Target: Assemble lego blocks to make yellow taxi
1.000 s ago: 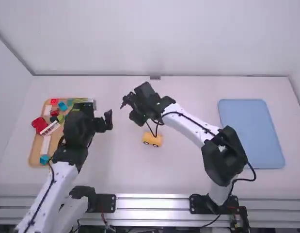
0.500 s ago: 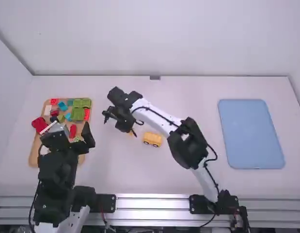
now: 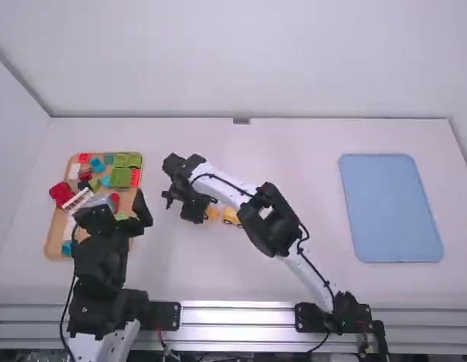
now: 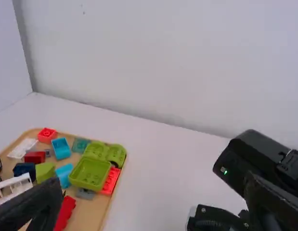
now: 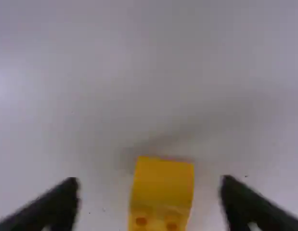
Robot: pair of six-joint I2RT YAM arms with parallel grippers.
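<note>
From where I stand, the white bench (image 3: pixel 316 143) runs back to a pale wall (image 3: pixel 241 60), and a silver metal rail (image 3: pixel 241 317) borders its near edge. A tan wooden tray (image 3: pixel 52 241), holding small plastic blocks in red, green, blue and white, sits toward the left side; a flat light-blue tray (image 3: pixel 391 211) lies toward the right. Open bench stretches from the right arm to the blue tray, with more room behind both arms and a narrower strip between the wooden tray and the right gripper (image 3: pixel 196 214). That arm leans in from its base on the right to a spot left of the middle. The right wrist view has its jaws spread apart, with a small yellow plastic block (image 5: pixel 161 185) between them, bench surface visible on either side of it, so nothing is gripped. Just beside, toward the right arm's base, is a yellow block with dark wheels (image 3: pixel 231 217), partly hidden by that arm. The left gripper (image 3: pixel 110 207) hangs over the wooden tray's near part, jaws wide open, holding nothing.
</note>
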